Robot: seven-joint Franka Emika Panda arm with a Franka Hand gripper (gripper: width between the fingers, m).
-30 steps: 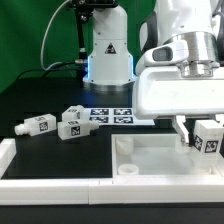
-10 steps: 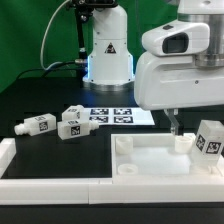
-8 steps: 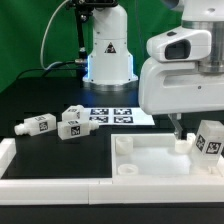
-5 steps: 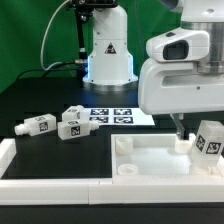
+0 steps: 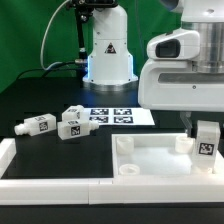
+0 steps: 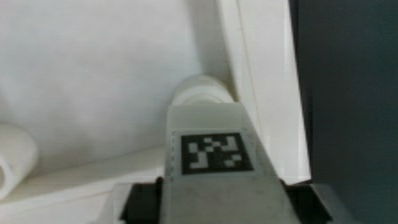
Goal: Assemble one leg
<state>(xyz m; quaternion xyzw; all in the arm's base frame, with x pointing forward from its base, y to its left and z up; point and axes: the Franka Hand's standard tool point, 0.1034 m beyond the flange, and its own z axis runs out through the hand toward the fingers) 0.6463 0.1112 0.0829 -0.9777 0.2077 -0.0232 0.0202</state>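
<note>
End effector (image 6: 222,200) pinches the leg (image 5: 206,142); leg upright at the tabletop (image 5: 150,158) corner

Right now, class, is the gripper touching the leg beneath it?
Touching: the wrist view shows the leg wedged between the fingers of the gripper, with no gap on either side.

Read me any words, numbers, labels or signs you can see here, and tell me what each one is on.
No words or numbers can be read.
Warning triangle sticker on the robot base: symbol too small to read.
Black-and-white square tags on the leg, the loose legs and the marker board: patterns only, no letters.
</note>
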